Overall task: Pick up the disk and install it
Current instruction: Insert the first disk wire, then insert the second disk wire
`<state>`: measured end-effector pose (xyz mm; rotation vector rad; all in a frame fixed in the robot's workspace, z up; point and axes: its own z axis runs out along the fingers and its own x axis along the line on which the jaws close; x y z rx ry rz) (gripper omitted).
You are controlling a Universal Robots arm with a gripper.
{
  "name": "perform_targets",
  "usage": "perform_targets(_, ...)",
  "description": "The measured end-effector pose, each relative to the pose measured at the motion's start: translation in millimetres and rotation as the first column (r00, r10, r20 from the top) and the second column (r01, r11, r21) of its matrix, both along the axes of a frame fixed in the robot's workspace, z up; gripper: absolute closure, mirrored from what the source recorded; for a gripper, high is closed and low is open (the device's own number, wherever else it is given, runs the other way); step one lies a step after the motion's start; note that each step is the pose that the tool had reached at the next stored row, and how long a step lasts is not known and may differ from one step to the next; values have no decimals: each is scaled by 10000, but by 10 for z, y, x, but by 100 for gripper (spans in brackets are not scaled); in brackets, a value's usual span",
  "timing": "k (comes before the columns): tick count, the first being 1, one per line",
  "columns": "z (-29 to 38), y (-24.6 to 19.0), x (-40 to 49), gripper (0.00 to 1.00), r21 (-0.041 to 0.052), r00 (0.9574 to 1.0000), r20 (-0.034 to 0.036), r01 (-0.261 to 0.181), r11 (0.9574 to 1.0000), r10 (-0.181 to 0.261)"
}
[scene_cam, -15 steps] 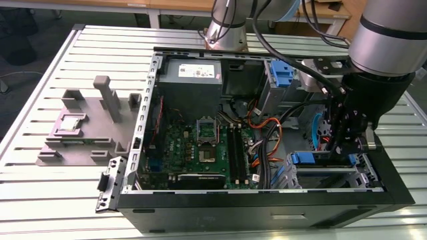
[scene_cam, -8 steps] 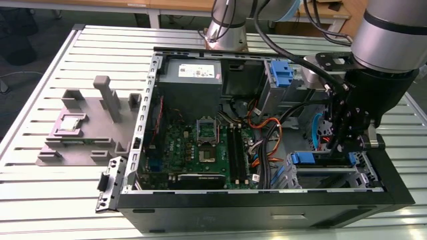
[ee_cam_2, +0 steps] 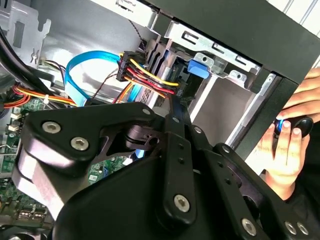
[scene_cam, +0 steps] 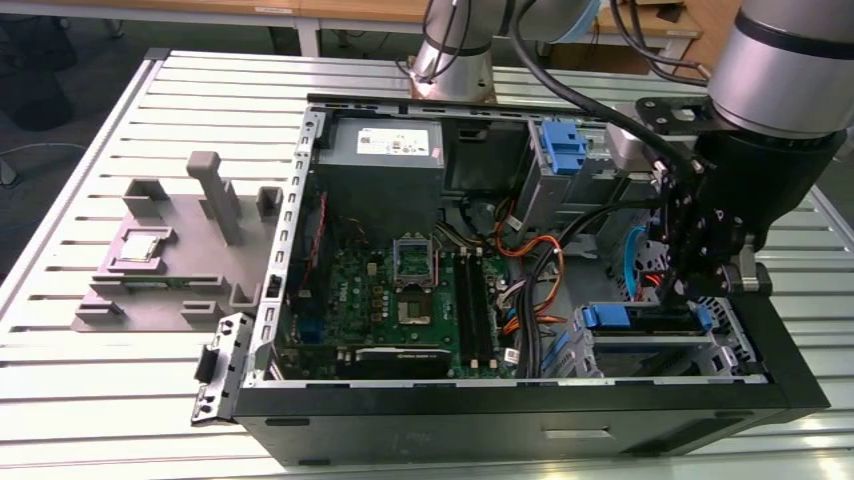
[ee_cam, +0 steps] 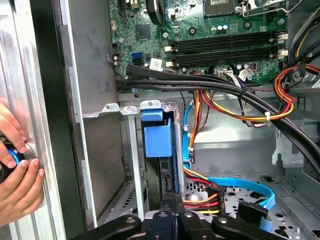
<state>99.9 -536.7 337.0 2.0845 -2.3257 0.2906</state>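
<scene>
gripper (scene_cam: 701, 285) at the exterior view's right, low inside the open computer case (scene_cam: 534, 420); jaws shut. disk (ee_cam: 159, 141) sits in the drive cage, blue tab showing; a hand (ee_cam: 15, 165) outside the case.

"NVIDIA" is legible on the graphics card, but no text on the power supply's white sticker (scene_cam: 383, 143).

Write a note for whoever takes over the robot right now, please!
Hand: inside the open computer case, at the drive cage; shut.
Disk: its blue carrier sits in the cage's slot, just ahead of the hand.
Done: disk brought to the cage.
Left: it is unclear whether the disk is fully seated; check.
Note: a person's hands hold a black and blue object outside the case.
</scene>
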Motion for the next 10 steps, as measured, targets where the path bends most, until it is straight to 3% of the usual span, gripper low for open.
perform_targets(10, 2, 0, 0, 89, 40, 10000, -4, 0, 10000, 0)
